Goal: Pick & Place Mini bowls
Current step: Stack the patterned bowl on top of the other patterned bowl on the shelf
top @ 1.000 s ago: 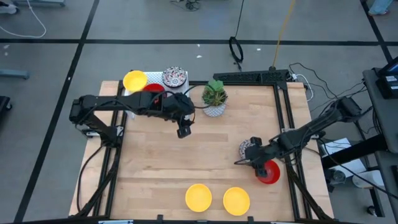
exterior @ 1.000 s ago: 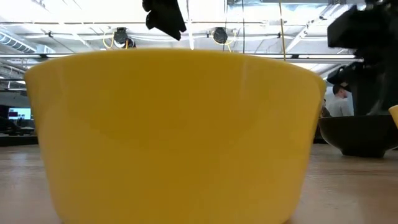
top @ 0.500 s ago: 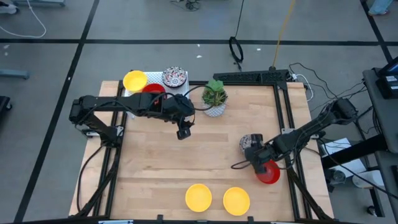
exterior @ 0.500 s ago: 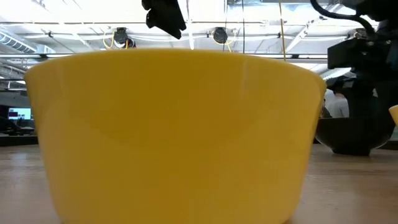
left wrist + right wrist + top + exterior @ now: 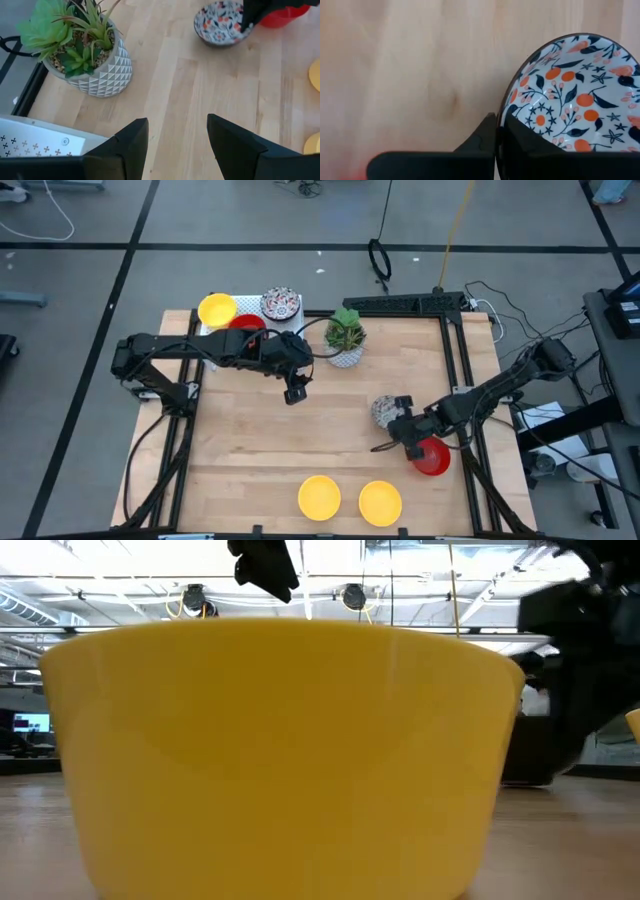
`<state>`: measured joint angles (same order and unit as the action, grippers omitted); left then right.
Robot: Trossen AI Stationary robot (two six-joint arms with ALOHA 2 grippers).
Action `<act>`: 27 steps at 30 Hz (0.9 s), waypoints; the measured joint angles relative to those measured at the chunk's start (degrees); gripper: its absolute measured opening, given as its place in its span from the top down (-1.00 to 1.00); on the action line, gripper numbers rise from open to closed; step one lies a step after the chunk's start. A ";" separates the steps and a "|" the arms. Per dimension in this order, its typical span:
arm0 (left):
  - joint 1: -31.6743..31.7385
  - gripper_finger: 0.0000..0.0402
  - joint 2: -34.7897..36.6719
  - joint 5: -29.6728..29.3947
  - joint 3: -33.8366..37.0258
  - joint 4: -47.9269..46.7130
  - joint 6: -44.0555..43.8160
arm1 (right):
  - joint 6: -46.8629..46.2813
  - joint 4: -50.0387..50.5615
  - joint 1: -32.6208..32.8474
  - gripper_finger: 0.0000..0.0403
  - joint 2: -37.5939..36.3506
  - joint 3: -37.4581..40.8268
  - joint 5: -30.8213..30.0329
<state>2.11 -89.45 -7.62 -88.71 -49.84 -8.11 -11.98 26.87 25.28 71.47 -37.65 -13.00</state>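
Observation:
My right gripper (image 5: 394, 424) is at the table's right side, shut on a white mini bowl with an orange and dark floral pattern (image 5: 384, 410). A red mini bowl (image 5: 432, 458) sits just to the near right of that gripper. Two yellow mini bowls (image 5: 320, 496) (image 5: 380, 502) stand at the near edge; one of them fills the low view (image 5: 280, 750). At the far left stand a yellow bowl (image 5: 216, 310), a red bowl (image 5: 247, 322) and a floral bowl (image 5: 281, 304). My left gripper (image 5: 294, 392) hangs open above the table's middle, holding nothing. My right gripper pinches the floral bowl's rim (image 5: 506, 112) on the side nearest the arm, one finger (image 5: 525, 142) inside the bowl and one finger (image 5: 482, 137) outside. The fingers slant down from the table's right. Whether the bowl is clear of the table, I cannot tell.
A white pot with a green plant (image 5: 345, 338) stands at the far middle, also close in the left wrist view (image 5: 85, 50). A black frame (image 5: 455, 340) runs along the right and far-right edges. Bare wood (image 5: 250, 440) lies between the arms.
My right gripper has sunk slightly, rolled at the wrist and shut on the floral bowl's rim. The bowl has shifted a little toward the table's left and far side. The left arm has kept still.

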 joint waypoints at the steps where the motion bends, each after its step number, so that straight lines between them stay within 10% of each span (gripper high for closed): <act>1: 0.00 -0.03 0.00 0.00 0.00 0.02 -0.16 | 0.85 -2.02 -0.65 0.97 0.04 0.00 0.22; 27: -1.55 -0.03 0.00 0.11 0.00 -10.92 -9.14 | 26.35 -12.61 -17.81 0.99 28.94 -24.76 7.05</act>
<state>0.56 -89.45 -7.51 -88.71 -60.76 -17.25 14.37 14.26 7.47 100.40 -62.41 -5.94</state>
